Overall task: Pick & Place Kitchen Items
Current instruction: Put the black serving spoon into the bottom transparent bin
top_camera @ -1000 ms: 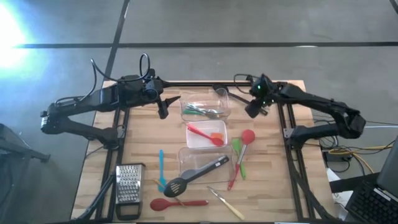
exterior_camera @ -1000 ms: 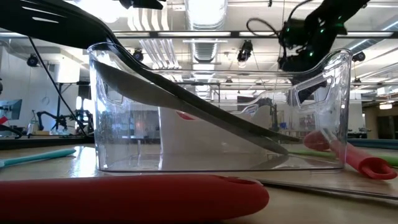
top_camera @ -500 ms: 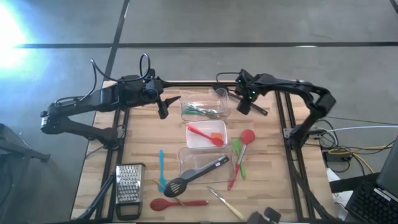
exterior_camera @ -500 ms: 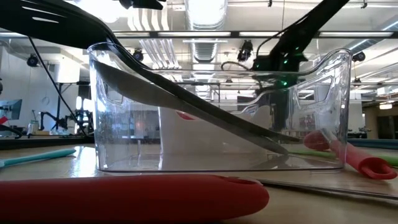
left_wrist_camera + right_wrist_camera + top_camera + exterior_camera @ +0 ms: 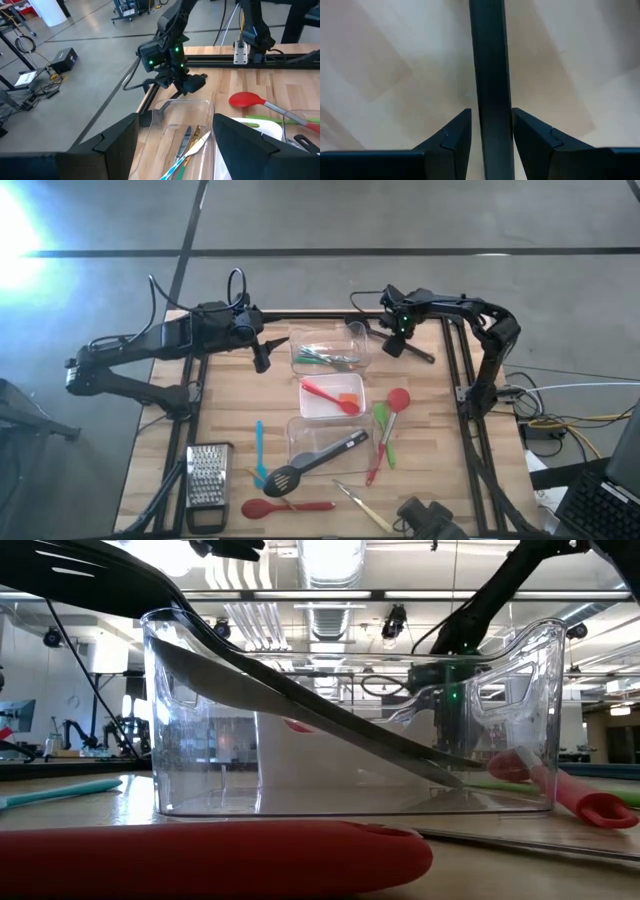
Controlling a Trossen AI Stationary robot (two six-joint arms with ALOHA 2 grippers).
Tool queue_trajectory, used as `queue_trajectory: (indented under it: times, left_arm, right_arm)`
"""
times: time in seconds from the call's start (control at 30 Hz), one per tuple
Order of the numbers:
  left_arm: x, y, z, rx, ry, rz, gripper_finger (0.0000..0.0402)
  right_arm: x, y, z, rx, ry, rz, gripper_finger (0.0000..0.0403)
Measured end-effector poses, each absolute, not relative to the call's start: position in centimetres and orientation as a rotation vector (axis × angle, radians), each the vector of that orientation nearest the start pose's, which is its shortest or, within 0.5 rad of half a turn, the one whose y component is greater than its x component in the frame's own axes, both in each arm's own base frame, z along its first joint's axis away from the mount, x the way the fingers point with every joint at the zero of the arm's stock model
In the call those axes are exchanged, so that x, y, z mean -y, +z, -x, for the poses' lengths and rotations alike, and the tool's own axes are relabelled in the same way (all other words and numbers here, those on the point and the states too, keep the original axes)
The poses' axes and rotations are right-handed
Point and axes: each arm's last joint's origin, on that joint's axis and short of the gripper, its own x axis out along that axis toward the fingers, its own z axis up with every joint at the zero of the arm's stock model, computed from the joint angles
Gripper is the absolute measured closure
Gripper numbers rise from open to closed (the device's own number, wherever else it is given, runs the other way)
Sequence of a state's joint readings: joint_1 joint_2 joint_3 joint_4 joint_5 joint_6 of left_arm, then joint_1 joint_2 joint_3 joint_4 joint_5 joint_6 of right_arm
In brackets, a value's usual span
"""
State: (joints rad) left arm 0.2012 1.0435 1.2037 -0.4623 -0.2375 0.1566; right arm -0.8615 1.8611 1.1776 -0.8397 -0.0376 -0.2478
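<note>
A black ladle (image 5: 418, 354) lies flat on the table by the far edge, right of the far clear tub (image 5: 330, 352). My right gripper (image 5: 397, 345) points down over its handle (image 5: 491, 75), open, one finger on each side. My left gripper (image 5: 262, 358) hangs open above that tub's left end (image 5: 175, 107) and holds nothing. The tub holds green and teal tools (image 5: 187, 147). The middle tub (image 5: 332, 398) holds a red spatula. A black slotted spoon (image 5: 315, 460) leans with its handle in the near tub (image 5: 350, 720). My right gripper comes from above, its fingers (image 5: 455, 137) lying across the ladle's handle (image 5: 491, 115), one on each long side. The handle fills the gap between them. I cannot tell whether they touch it. The ladle lies flat on the table.
Loose on the table are a red spoon (image 5: 392, 420), a green spoon (image 5: 382, 430), a teal tool (image 5: 259, 450), another red spoon (image 5: 285, 507) and a wood-handled tool (image 5: 362, 507). A steel grater (image 5: 207, 477) stands near left. Black rails (image 5: 465, 410) run along both sides.
My right gripper has gone toward the table's left along the far edge and down onto the black ladle's handle, tipping until it points straight down. The ladle and the other utensils have stayed where they were.
</note>
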Motion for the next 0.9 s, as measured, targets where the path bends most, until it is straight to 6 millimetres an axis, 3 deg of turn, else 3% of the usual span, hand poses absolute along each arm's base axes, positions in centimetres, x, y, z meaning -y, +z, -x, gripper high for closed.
queue_trajectory:
  times: [0.23,0.47,0.9]
  left_arm:
    - [-4.89,40.15,-20.54,-0.338,0.411,-0.159,0.0142]
    - [-4.89,40.15,-20.54,-0.337,0.411,-0.158,0.0142]
    - [-4.89,40.15,-20.54,-0.337,0.411,-0.157,0.0142]
  right_arm:
    - [24.64,14.31,-20.83,-1.469,-0.462,-0.489,0.0279]
    - [24.70,14.26,-20.75,-1.471,-0.474,-0.471,0.0327]
    - [24.93,14.31,-20.57,-1.456,-0.506,-0.505,0.0328]
